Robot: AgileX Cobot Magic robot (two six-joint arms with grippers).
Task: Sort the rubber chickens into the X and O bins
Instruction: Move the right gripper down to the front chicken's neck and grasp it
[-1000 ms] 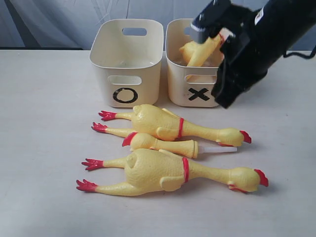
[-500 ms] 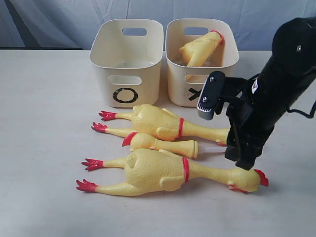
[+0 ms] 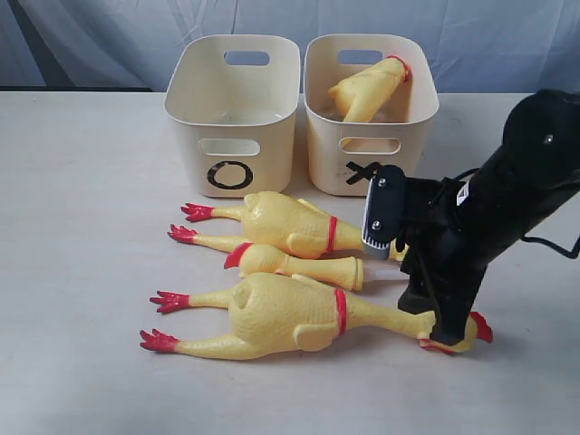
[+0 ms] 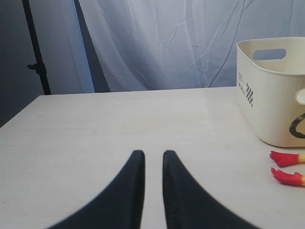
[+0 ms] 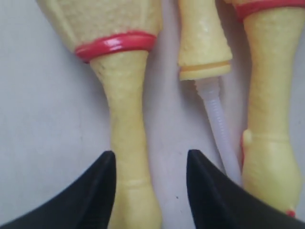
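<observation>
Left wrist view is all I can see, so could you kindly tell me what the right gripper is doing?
Observer: The right gripper is open, its fingers either side of the neck of the front large chicken.
Operator: Thank you. Is anything in the X bin?
Observer: Yes, one leaning chicken is inside the X bin.
Operator: How many lie on the table?
Observer: Three on the table: the front one, a rear large chicken, and a small chicken between them.
</observation>
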